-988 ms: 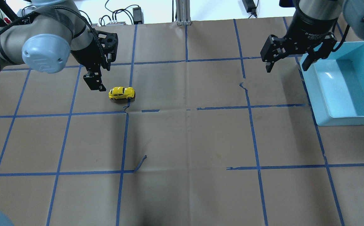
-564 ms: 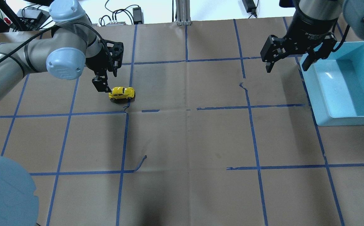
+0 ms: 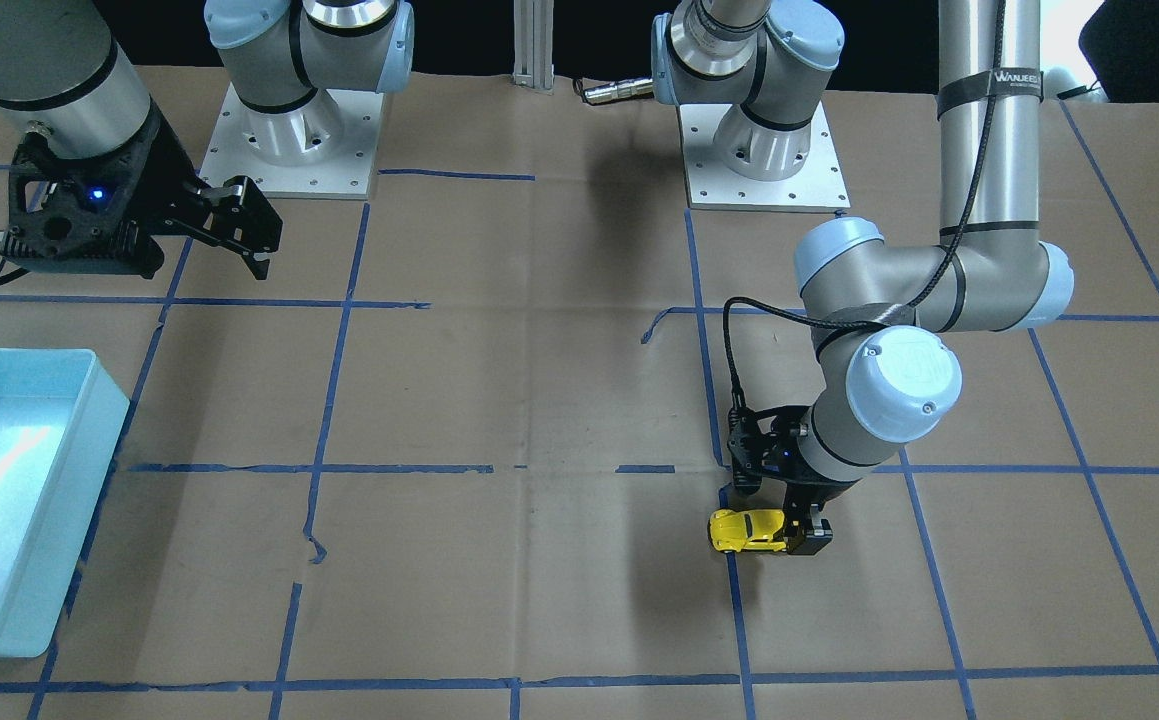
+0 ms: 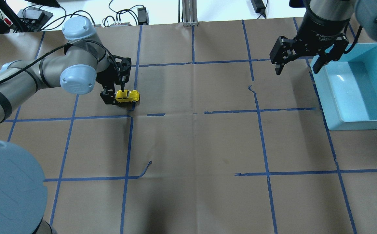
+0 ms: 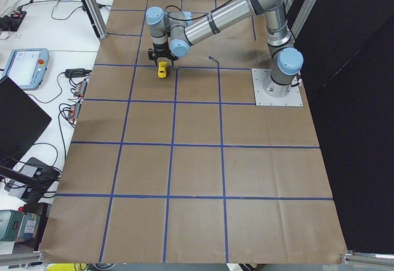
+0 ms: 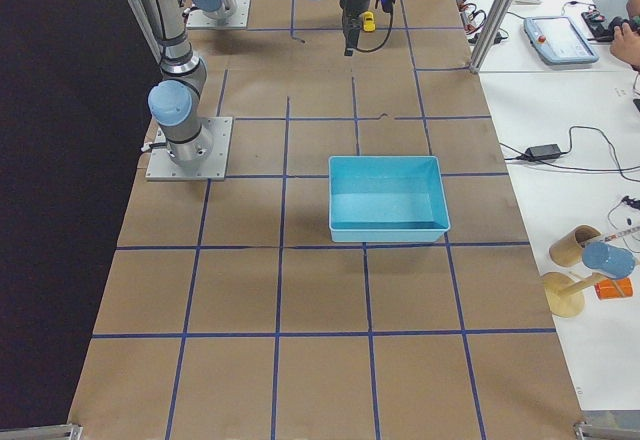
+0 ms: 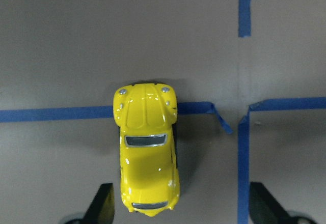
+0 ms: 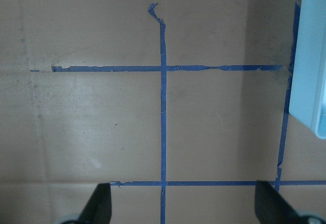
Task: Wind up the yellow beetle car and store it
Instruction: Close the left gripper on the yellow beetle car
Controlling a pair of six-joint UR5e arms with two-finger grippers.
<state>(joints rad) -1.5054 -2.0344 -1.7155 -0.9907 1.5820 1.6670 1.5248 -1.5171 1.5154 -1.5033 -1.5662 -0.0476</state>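
Closest to us, the yellow beetle car [image 7: 147,158] sits on its wheels on the brown table [image 4: 191,146], on a blue tape line [image 7: 51,114]. It has not moved from that spot. What has changed is the left gripper [image 7: 179,208]. A second ago it hung up high, off to the side of the car. Now it has come down, and its two fingers are still above the back end of the car. The jaws are wide apart and do not squeeze yet. One finger is nearer the car and the other is farther off.

We think this means the grab comes next, so no winding or storing is done yet.

Farther away, the right gripper [image 4: 297,70] waits in the same place with its jaws apart and nothing in them. Close to it is the blue bin [image 4: 354,125], where we think the car will go.
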